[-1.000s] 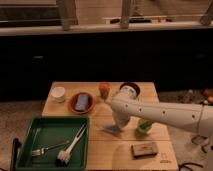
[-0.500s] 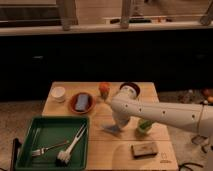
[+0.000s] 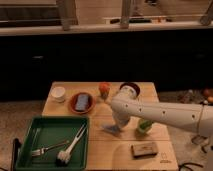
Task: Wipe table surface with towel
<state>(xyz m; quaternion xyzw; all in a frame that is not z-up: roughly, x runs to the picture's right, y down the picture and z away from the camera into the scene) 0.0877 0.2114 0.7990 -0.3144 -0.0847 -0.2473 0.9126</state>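
Note:
The pale wooden table surface [image 3: 100,150] fills the middle of the camera view. The small pale blue-grey towel [image 3: 109,131] lies flat near the table's centre, just right of the green tray. My white arm reaches in from the right, and its gripper [image 3: 119,124] points down at the towel's right edge, covering part of it. Whether it touches the cloth cannot be told.
A green tray [image 3: 50,125] with a fork [image 3: 48,148] and a brush [image 3: 70,146] sits front left. A red plate [image 3: 73,103] bearing a darker blue piece, a white cup [image 3: 59,93], an orange object [image 3: 104,89], a green object [image 3: 145,126] and a brown block [image 3: 144,149] stand around.

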